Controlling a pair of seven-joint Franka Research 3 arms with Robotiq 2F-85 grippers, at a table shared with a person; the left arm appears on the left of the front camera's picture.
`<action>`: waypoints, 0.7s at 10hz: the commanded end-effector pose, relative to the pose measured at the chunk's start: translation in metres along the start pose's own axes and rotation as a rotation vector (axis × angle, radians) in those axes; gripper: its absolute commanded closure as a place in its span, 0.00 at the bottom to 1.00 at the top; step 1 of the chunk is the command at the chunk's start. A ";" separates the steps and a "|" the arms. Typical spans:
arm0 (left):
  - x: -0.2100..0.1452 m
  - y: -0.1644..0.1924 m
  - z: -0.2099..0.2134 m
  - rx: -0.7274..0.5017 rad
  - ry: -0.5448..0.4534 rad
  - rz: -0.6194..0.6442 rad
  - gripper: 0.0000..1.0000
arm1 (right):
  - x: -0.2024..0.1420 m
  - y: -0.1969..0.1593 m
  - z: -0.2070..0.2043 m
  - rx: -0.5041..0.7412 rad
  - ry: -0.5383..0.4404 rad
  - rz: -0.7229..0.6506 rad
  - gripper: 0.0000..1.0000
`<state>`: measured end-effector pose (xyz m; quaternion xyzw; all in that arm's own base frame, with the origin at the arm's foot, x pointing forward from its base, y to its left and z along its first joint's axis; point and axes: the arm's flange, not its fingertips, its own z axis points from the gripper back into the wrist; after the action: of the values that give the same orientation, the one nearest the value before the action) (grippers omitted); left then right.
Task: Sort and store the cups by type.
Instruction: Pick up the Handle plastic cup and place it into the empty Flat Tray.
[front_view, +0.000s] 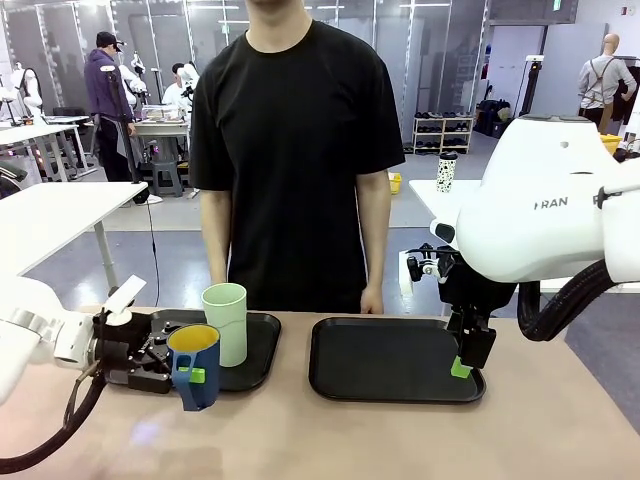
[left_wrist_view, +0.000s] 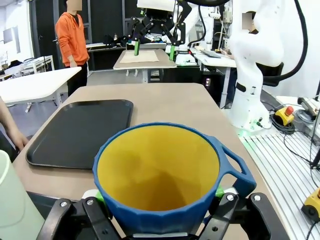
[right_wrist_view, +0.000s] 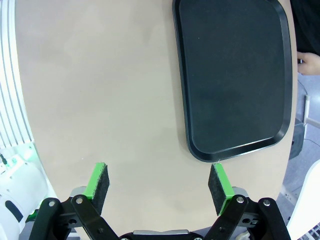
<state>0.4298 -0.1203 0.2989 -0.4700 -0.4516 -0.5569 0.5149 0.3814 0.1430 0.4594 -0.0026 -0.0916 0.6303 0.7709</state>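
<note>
A dark blue handled mug (front_view: 194, 348) with a yellow inside stands upright in my left gripper (front_view: 192, 376), which is shut on it by the front edge of the left black tray (front_view: 262, 345). The left wrist view looks down into the mug (left_wrist_view: 160, 170), with my left gripper (left_wrist_view: 157, 196) clamped around its sides. A tall pale mint-green tumbler (front_view: 226, 323) stands on that tray just behind the mug, and its wall (left_wrist_view: 12, 200) shows at the wrist view's lower left. My right gripper (front_view: 466, 357) hangs open over the right edge of the right black tray (front_view: 390, 360); in its own view the right gripper (right_wrist_view: 159, 187) holds nothing.
A person in a black shirt stands at the far side, one hand (front_view: 372, 300) on the table edge behind the right tray (right_wrist_view: 235, 75). The right arm's base (left_wrist_view: 252, 85) stands at the table's end. Bare tabletop (front_view: 330, 440) runs along the front.
</note>
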 end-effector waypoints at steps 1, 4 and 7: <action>-0.001 0.001 -0.001 -0.009 0.003 0.000 0.61 | 0.000 0.000 0.001 -0.003 0.000 0.000 0.00; -0.001 0.001 -0.001 -0.009 0.003 0.000 0.61 | 0.000 0.000 0.001 -0.003 0.000 0.000 0.00; -0.002 -0.013 -0.026 0.016 -0.023 0.007 0.23 | 0.000 0.000 0.001 -0.003 0.000 0.000 0.00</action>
<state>0.4237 -0.1314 0.2943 -0.4780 -0.4479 -0.5545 0.5133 0.3814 0.1430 0.4594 -0.0026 -0.0916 0.6303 0.7709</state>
